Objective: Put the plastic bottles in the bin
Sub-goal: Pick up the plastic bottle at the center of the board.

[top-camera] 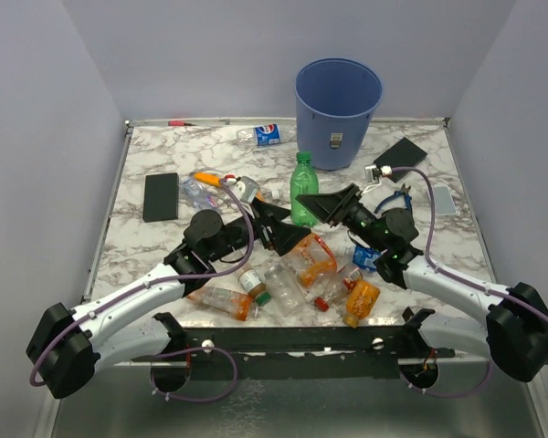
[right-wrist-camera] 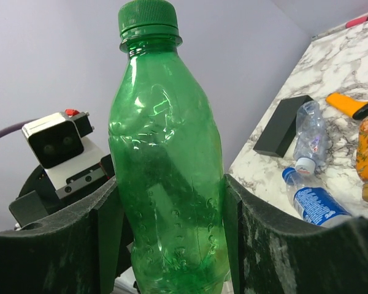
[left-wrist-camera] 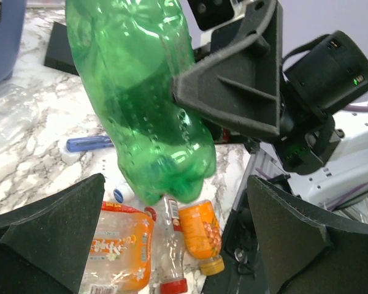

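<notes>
While the right gripper [right-wrist-camera: 172,226] clamps the green bottle [right-wrist-camera: 165,153] upright near the middle of the table [top-camera: 142,246], the left gripper [left-wrist-camera: 172,239] stands wide open just beside it, holding nothing. At the far edge stands the blue bin [top-camera: 338,123]. Its white label [top-camera: 336,141] and the print on the orange-labelled crushed bottles [top-camera: 315,260] are too small to read.

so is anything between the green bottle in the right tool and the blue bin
Nothing visible does. The right tool holds the green plastic bottle upright, and no object lies between it and the round blue plastic bin just beyond.
</notes>
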Controlling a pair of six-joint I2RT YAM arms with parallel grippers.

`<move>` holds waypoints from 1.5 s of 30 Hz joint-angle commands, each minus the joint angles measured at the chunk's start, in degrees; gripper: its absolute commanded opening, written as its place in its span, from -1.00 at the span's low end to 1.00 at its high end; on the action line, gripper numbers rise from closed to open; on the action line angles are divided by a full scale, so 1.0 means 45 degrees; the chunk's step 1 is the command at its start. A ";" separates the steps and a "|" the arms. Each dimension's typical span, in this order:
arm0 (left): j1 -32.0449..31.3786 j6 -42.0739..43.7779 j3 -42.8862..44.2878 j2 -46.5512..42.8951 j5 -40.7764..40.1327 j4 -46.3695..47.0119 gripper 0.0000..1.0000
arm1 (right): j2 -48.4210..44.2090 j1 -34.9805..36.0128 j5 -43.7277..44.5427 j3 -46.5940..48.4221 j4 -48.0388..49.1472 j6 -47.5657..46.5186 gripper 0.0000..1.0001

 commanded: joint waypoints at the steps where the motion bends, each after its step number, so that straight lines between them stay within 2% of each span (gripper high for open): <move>1: -0.0154 0.0558 0.0685 0.0371 -0.0748 0.0299 0.98 | 0.0318 0.0280 0.0251 0.0370 0.0815 0.0495 0.01; 8: -0.0242 0.0554 0.1199 0.0882 -0.0835 0.0289 0.95 | 0.0600 0.0475 0.0221 0.0323 0.1218 0.0723 0.03; 13: -0.0272 0.0540 0.1222 0.1109 -0.0752 0.0183 0.58 | 0.0553 0.0526 0.0223 0.0293 0.1279 0.0725 0.04; 15: -0.0276 0.0540 0.1116 0.1069 -0.0737 0.0182 0.51 | 0.0454 0.0534 0.0315 0.0241 0.1259 0.0706 0.04; 16: -0.0284 0.0534 0.1051 0.1030 -0.0735 0.0182 0.54 | 0.0404 0.0534 0.0388 0.0183 0.1260 0.0706 0.04; 18: -0.0289 0.0500 0.0942 0.0953 -0.0745 0.0172 0.77 | 0.0305 0.0530 0.0445 0.0150 0.1269 0.0677 0.05; 20: -0.0286 0.0493 0.0906 0.0906 -0.0784 0.0163 0.81 | 0.0293 0.0523 0.0373 0.0214 0.1216 0.0597 0.05; 22: -0.0295 0.0529 0.0968 0.0947 -0.0803 0.0148 0.65 | 0.0344 0.0535 0.0290 0.0246 0.1216 0.0588 0.05; 25: -0.0293 0.0557 0.1128 0.1127 -0.0823 -0.0013 0.14 | 0.0447 0.0552 0.0185 0.0247 0.1353 0.0656 0.05; 28: -0.0285 0.0590 0.1194 0.1200 -0.0818 -0.0119 -0.13 | 0.0452 0.0559 0.0024 0.0280 0.1269 0.0604 0.07; 30: -0.0288 0.0679 0.1197 0.1152 -0.0841 -0.0162 -0.32 | 0.0328 0.0559 -0.0132 0.0374 0.0901 0.0435 0.17; 34: -0.0295 0.1226 0.1253 0.0962 -0.0868 -0.0682 -0.97 | -0.0433 0.0559 -0.0403 0.1016 -0.1498 -0.0588 0.67; 37: -0.0292 0.1833 0.1370 0.0660 -0.0976 -0.1438 -1.00 | -0.1079 0.0559 -0.0394 0.2176 -0.5357 -0.2080 0.98; 40: -0.0280 0.2693 0.1393 0.0171 -0.1057 -0.2258 -1.00 | -0.1618 0.0551 -0.0268 0.3166 -0.8165 -0.3358 1.00; 45: -0.0294 0.4982 0.1029 -0.0854 -0.0696 -0.3277 -1.00 | -0.2591 0.0548 0.0208 0.4546 -1.1240 -0.4807 1.00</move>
